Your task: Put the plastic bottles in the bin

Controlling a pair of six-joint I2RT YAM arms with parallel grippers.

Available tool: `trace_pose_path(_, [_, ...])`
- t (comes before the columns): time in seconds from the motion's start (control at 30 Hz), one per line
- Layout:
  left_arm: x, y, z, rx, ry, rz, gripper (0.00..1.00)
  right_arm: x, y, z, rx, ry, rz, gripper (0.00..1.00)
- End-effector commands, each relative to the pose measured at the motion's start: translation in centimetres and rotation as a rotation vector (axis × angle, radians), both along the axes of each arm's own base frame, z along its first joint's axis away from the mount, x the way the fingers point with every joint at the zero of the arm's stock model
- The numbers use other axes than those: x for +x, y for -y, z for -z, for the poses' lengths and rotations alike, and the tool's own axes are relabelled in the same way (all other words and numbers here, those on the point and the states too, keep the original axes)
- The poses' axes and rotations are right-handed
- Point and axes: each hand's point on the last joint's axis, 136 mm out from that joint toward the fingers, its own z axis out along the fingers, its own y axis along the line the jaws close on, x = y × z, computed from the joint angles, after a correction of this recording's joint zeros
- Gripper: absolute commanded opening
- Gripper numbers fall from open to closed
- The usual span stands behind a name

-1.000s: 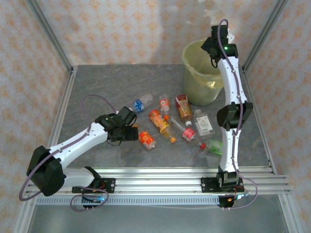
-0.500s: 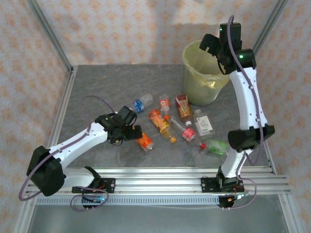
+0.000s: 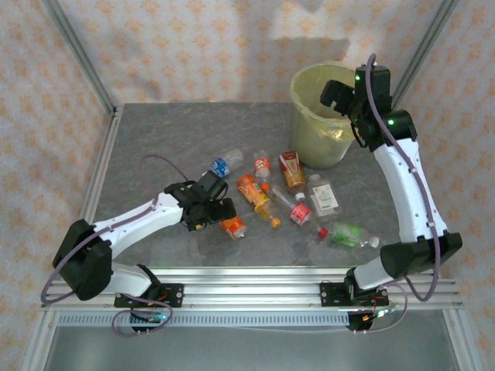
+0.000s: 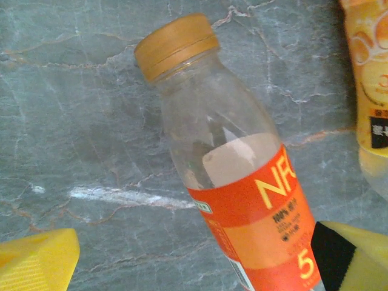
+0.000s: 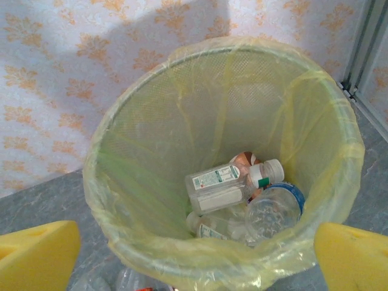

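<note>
On the grey marbled table [image 3: 155, 139], between patterned walls, we see plastic bottles [image 3: 298, 212] lying scattered near the middle. Several more lie inside the bin [image 5: 151, 139], which stands at the table's far right. The right fingers [image 5: 39, 257] hang spread wide above the bin's mouth, holding nothing. The left fingers [image 4: 36, 260] stand wide on either side of an orange-labelled bottle [image 4: 242, 200] lying on the table.
</note>
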Motion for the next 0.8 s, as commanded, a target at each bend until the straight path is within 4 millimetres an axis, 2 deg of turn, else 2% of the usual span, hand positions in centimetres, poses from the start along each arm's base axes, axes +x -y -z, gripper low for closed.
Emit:
trace_pose_path(0.0, [1.9, 0.7, -0.6, 0.006, 0.049, -0.039, 1.0, -1.0, -0.4, -2.2, 0.037, 0.095, -0.031, 0.99])
trace_pose_path(0.27, [2.2, 2.5, 1.7, 0.037, -0.02, 0.017, 1.0, -1.9, -0.7, -1.9, 0.055, 0.111, -0.054, 0.99])
trace_pose_path(0.53, [1.8, 2.7, 3.3, 0.069, -0.067, 0.038, 1.0, -2.1, -0.9, -1.4, 0.07, 0.108, -0.06, 0.99])
trace_pose_path(0.77, [1.3, 2.3, 4.9, 0.108, -0.101, 0.05, 0.86, -2.8, -0.8, -1.7, 0.092, 0.132, -0.058, 0.99])
